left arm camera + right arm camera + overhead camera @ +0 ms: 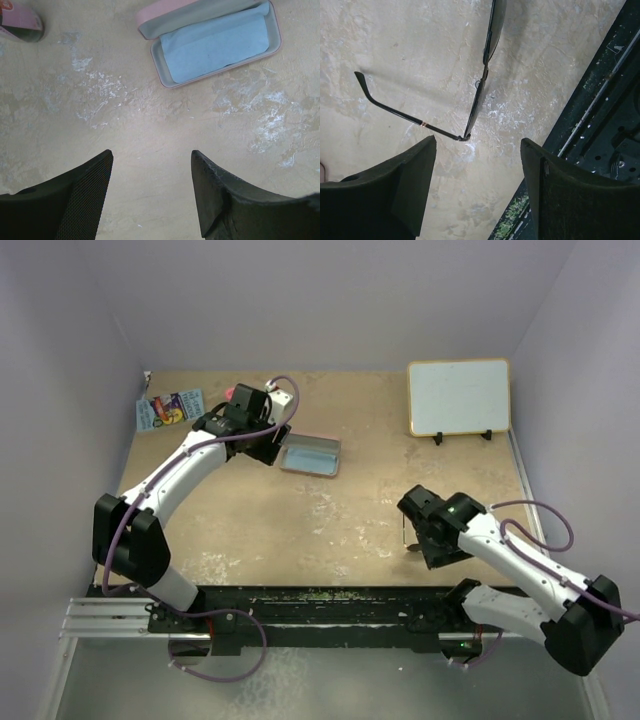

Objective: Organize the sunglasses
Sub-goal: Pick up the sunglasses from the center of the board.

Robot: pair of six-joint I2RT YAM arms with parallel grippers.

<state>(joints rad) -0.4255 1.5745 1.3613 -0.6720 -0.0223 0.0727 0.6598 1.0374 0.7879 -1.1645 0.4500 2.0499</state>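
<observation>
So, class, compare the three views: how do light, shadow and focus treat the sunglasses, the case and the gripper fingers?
Right wrist: the sunglasses are crisp but cropped at the top edge; the right gripper is near-black. Left wrist: the case and cloth are sharp and evenly lit, the left gripper dark. Top external: soft, even light; the sunglasses are barely readable.

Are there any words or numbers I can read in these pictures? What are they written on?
No text here can be read.
Colourful packet at the far left of the table: it has print, but too small and blurred to read.
Whiteboard: blank.
Pink case and blue cloth: no writing shows.
Sunglasses: no writing shows.
</observation>
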